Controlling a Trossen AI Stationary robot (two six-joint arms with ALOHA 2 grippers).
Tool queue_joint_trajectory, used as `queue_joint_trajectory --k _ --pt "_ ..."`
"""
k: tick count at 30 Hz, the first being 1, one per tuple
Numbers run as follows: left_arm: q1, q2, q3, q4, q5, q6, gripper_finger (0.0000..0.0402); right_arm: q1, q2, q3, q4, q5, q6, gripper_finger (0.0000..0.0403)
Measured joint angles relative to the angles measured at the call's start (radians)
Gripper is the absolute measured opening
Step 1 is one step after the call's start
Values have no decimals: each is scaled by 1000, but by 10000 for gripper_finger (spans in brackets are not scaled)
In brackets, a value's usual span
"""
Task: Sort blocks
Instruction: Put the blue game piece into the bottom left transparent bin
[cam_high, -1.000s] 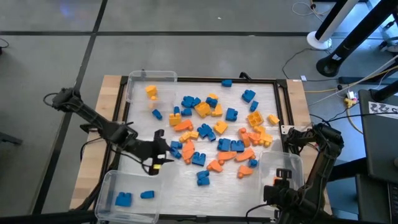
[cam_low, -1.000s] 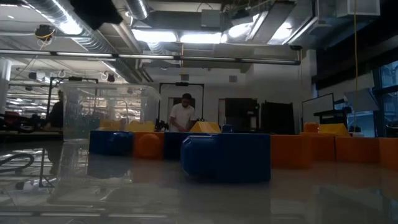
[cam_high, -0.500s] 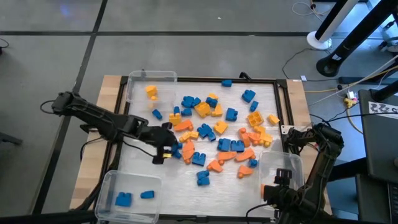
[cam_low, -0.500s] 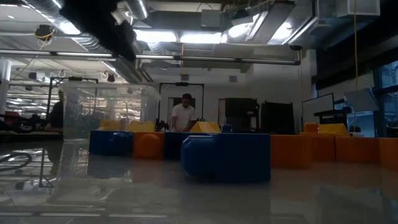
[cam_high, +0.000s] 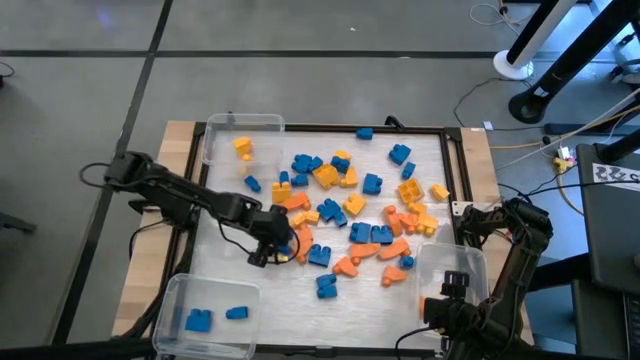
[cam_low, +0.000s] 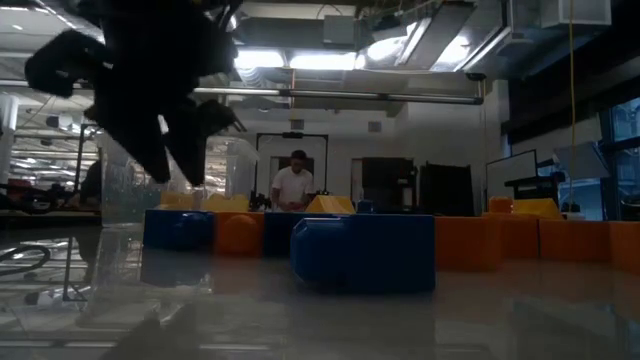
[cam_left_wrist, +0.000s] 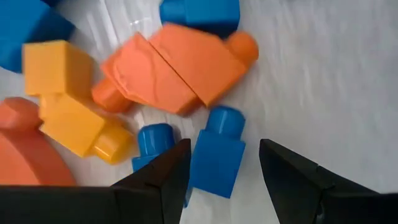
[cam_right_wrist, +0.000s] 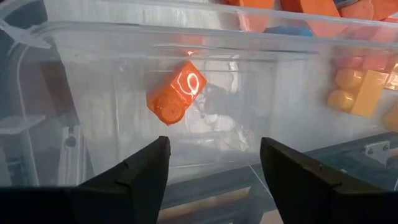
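Blue, orange and yellow blocks (cam_high: 345, 215) lie scattered over the middle of the white tray. My left gripper (cam_high: 278, 248) is open, low over the pile's near-left edge, pointing steeply down. One small blue block (cam_left_wrist: 217, 163) lies on the tray below its two fingers; I cannot tell whether they touch it. It shows as a dark shape in the low view (cam_low: 175, 160). My right gripper (cam_right_wrist: 214, 142) hangs open above the near-right clear bin (cam_high: 450, 265), where one orange block (cam_right_wrist: 177, 93) lies on the bottom.
A clear bin (cam_high: 243, 140) at the far left holds a yellow block. Another bin (cam_high: 205, 310) at the near left holds two blue blocks. Orange blocks (cam_left_wrist: 177, 68) and yellow blocks (cam_left_wrist: 68, 106) lie close around the left gripper. A black frame (cam_high: 300, 128) edges the tray.
My left gripper has stayed over the near-left edge of the pile. It has sunk lower, coming into the low view, and has turned about on its way. The right arm has kept still.
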Motion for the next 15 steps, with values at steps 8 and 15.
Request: queue_joint_trajectory --k 8,15 --pt "8 95 0 -3 -9 86 180 0 0 0 1 1 0 248" --pt "8 175 4 -4 -11 98 180 0 0 0 0 1 0 248"
